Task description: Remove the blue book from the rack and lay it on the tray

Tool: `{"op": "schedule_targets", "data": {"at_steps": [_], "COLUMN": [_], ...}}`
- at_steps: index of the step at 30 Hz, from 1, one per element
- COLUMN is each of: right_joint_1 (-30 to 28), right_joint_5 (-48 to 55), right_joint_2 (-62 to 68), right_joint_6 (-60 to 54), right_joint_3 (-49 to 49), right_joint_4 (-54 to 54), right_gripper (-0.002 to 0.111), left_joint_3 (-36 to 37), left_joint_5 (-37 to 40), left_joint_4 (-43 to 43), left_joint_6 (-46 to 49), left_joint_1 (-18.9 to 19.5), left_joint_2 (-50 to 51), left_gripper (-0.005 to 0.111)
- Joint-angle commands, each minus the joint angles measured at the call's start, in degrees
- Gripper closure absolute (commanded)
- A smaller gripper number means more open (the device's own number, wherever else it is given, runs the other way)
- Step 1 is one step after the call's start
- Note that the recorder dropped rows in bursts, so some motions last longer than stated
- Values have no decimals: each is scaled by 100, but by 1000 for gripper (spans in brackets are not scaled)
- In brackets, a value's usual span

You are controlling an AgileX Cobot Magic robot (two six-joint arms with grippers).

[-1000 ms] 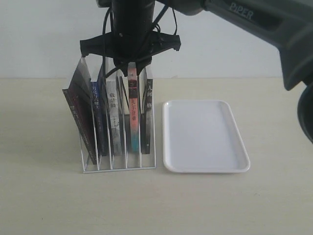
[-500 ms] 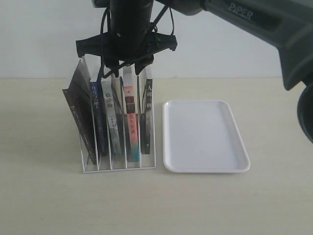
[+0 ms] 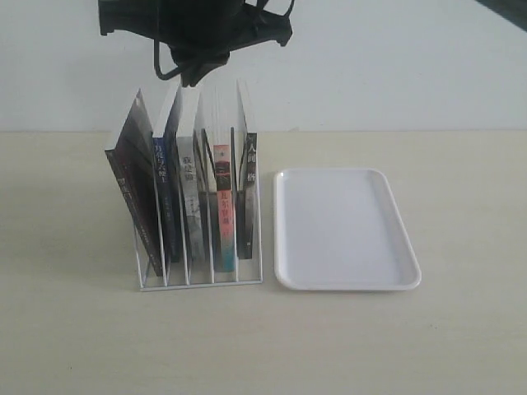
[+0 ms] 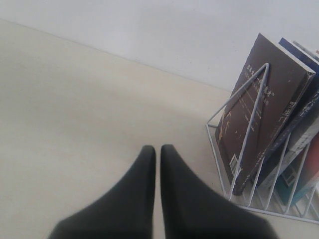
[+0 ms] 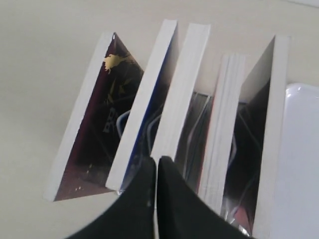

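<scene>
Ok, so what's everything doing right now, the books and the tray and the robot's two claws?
blue book: standing in the rack, second from the left in the exterior view, not gripped.
rack: upright on the table, loaded with books.
tray: flat beside the rack, nothing on it.
left gripper: shut, empty, off to the rack's side.
right gripper: shut, empty, above the books.
</scene>
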Motion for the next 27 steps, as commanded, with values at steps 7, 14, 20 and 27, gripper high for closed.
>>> {"op": "schedule_targets", "data": {"at_steps": [7, 14, 20, 27], "right_joint_1": [-7, -7, -18, -18], "right_joint_5": [-66, -77, -86, -63], "right_joint_2": [-51, 166, 409, 609], "right_joint_6": [-77, -41, 77, 157], "right_joint_3": [-19, -19, -19, -19], "right_joint_4": [139, 160, 147, 103], "right_gripper": [69, 69, 69, 69], "left_joint_3": [15, 15, 15, 15], "left_joint_5": [-66, -66, -66, -66], "left_joint_4": [3, 3, 3, 3], "left_joint_6": [14, 14, 14, 14], "left_joint_1": [6, 6, 6, 6], "left_joint_2": [-18, -18, -18, -18], "left_gripper": [103, 103, 103, 103]}}
